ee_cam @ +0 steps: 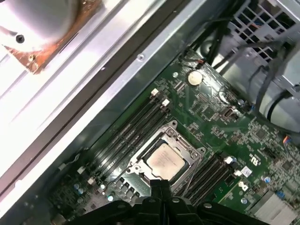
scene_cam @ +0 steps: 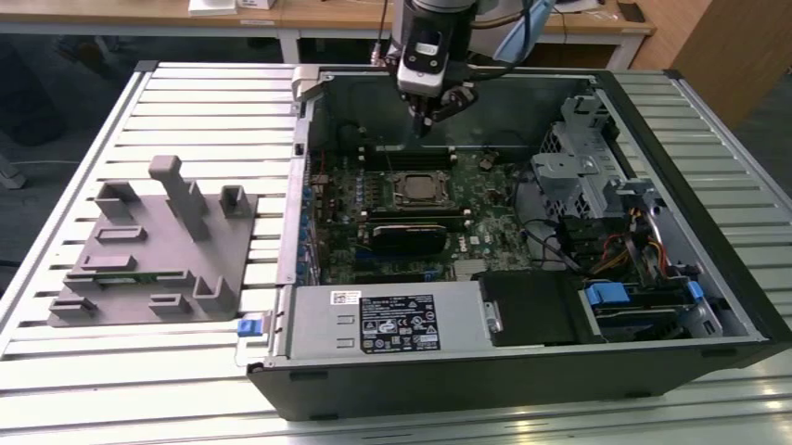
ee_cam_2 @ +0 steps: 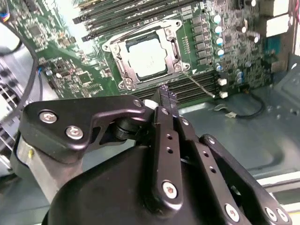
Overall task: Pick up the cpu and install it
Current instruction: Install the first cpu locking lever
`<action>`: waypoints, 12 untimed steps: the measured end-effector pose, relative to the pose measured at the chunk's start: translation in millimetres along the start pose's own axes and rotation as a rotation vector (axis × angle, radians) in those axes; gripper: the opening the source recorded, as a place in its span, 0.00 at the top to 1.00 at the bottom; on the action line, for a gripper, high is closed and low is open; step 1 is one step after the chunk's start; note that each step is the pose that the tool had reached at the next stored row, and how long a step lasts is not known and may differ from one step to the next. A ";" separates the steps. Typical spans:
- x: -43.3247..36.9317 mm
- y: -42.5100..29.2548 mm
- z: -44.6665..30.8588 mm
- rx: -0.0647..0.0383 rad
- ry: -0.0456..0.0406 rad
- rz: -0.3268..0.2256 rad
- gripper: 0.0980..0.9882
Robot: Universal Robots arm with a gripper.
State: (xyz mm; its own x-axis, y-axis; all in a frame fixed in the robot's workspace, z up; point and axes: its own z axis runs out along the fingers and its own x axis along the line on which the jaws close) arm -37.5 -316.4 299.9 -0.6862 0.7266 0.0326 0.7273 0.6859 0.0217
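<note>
- The cpu [scene_cam: 418,188] [ee_cam_2: 147,58] [ee_cam: 165,161] lies flat in the motherboard socket [ee_cam_2: 121,68], at the centre of the exterior view.
- The pincer [scene_cam: 425,120] hangs over the open computer case [scene_cam: 495,375], upper middle of the exterior view, apart from the cpu.
- In both wrist views its fingers [ee_cam_2: 165,101] [ee_cam: 157,188] are pressed together, gripping nothing.
- 1 grey fixture [scene_cam: 148,250] sits on the slatted tabletop [scene_cam: 198,102] at the exterior view's left.

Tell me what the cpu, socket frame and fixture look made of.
Cpu: pale silvery metal lid with a dull, soft sheen.
Socket frame: bright bare metal, likely steel, judging by the glints along its edges.
Fixture: matte grey, uniform and without glints, so probably plastic. Whether it is moulded or printed I cannot tell.
</note>
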 end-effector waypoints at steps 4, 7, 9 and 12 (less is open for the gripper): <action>0.0 0.0 0.4 0.002 0.0016 -0.073 0.99; 0.0 0.0 0.6 0.004 0.0027 -0.127 0.99; 0.0 0.0 0.8 0.005 0.0035 -0.163 0.99; 0.0 0.0 1.1 0.007 0.0047 -0.218 0.99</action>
State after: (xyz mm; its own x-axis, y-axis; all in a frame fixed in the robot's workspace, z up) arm -37.5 -316.5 298.8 -0.8275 0.5605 0.0326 0.5613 0.8273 0.0216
